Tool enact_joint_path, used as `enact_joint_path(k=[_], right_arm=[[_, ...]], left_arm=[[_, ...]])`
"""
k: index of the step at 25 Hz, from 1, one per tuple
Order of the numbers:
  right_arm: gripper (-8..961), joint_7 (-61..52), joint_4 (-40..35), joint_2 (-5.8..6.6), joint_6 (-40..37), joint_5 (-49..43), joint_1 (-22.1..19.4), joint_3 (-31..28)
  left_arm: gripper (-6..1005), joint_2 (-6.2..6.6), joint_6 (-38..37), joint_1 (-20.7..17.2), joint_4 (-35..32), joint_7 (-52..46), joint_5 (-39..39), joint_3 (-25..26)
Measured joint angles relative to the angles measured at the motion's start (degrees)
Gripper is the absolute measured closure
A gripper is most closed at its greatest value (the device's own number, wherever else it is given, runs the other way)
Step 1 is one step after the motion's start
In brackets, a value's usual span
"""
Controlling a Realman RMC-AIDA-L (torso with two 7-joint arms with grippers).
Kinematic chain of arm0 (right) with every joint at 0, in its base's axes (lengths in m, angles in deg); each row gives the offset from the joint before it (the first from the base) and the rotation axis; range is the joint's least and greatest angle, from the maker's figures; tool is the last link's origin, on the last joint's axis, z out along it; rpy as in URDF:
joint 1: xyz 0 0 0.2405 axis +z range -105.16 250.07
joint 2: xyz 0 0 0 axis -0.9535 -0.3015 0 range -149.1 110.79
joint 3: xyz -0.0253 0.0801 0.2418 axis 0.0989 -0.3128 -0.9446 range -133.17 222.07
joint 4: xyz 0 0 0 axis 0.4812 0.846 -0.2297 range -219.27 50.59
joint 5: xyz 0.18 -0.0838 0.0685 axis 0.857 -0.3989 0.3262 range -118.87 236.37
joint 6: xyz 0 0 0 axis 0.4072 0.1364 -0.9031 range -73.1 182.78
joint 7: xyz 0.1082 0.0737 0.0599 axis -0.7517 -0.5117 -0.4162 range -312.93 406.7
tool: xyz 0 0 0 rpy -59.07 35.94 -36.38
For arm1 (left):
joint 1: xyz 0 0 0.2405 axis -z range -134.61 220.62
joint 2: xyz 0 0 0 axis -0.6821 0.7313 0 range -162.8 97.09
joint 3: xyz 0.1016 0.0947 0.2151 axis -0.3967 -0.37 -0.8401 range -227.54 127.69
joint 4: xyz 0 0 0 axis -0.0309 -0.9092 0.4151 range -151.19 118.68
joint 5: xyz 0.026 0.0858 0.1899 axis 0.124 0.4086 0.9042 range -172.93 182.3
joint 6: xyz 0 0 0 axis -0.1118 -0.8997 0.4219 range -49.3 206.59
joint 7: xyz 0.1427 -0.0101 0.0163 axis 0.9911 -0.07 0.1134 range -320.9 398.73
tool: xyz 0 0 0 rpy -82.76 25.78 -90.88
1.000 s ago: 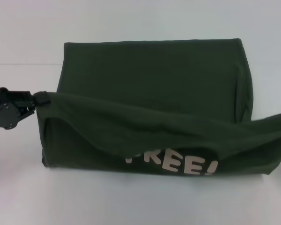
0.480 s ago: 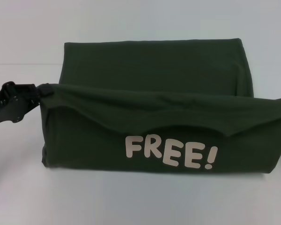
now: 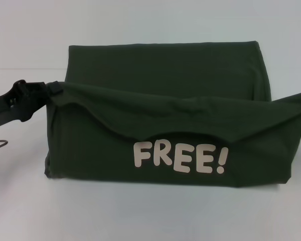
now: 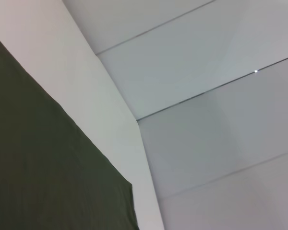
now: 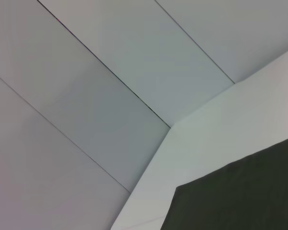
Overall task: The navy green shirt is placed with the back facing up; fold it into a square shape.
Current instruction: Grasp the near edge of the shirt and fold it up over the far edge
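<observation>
My way is blocked across the middle of the white desk by the navy green shirt, whose lifted fold hangs as a wall from my left gripper to the right edge. Bare desk lies open along the near edge, far edge and left side.

The shirt is soft, matt dark-green cloth with gentle folds (its "FREE!" lettering looks like a flat, pale print). The surface beneath is smooth, matt white. The left gripper looks like dull black plastic.
</observation>
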Motion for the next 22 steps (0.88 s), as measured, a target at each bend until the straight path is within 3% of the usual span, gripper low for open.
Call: enact_joint_path(k=[6,15,22], right_arm=[[933,0.1,1.4,-0.18,5.2,0.0,1.3,2.5],[933,0.1,3.1,-0.34,13.4,0.0,3.9,5.0],[933,0.5,4.4,-0.78,20.9,0.0,6.4,5.8]], left_arm=[[980,-0.95,5.0,1.4,0.5,2.3,-0.1,-0.2],[980,-1.4,13.3,4.6,3.7,6.4,-0.1,0.0],[980,-2.79,19.7,6.2,4.3,9.4,-1.6,-0.1]])
